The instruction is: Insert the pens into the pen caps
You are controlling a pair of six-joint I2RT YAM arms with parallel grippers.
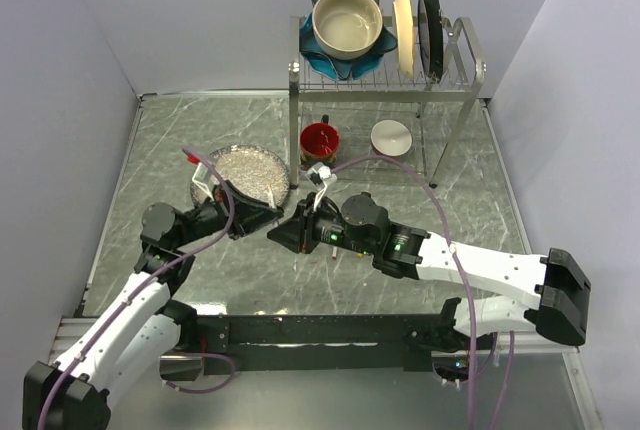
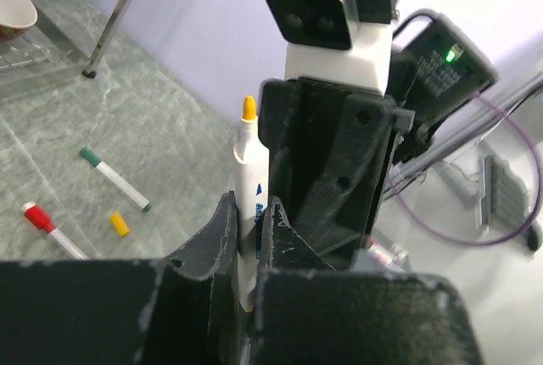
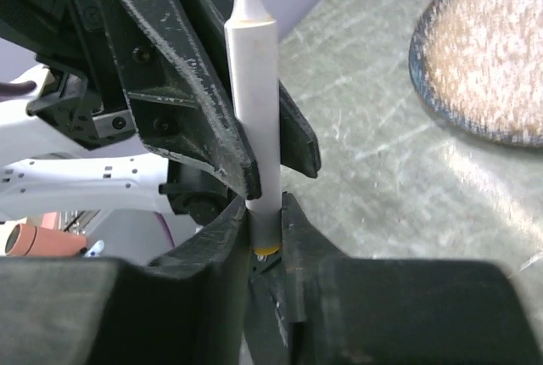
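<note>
- The yellow pen [image 3: 253,85] looks light and stiff. It is a thin, smooth white plastic barrel, so I'd expect it to twist or slide in a loose pinch.
- I'd take hold mid-barrel, squarely across it. That leaves the yellow nib end bare so a cap can go on.
- The pen is up off the surface [image 2: 170,127], in the middle where the two arms meet. It stands roughly upright in both wrist views, nib uppermost.
- The right gripper [image 3: 265,221] is opening around the tail end of the barrel, with a bit of yellow showing just below its fingertips.
- The left gripper [image 2: 248,231] is drawn in on the same pen further up the barrel. Its jaws are nearly together with only the barrel between them, so the left arm has it now.
- The yellow cap [image 2: 120,225] lies loose on the surface, well apart from the held pen. It is tiny and would likely skid if nudged.
- Near the cap lie a green pen [image 2: 114,180] and a red pen [image 2: 47,227], neither touched by a gripper.
</note>
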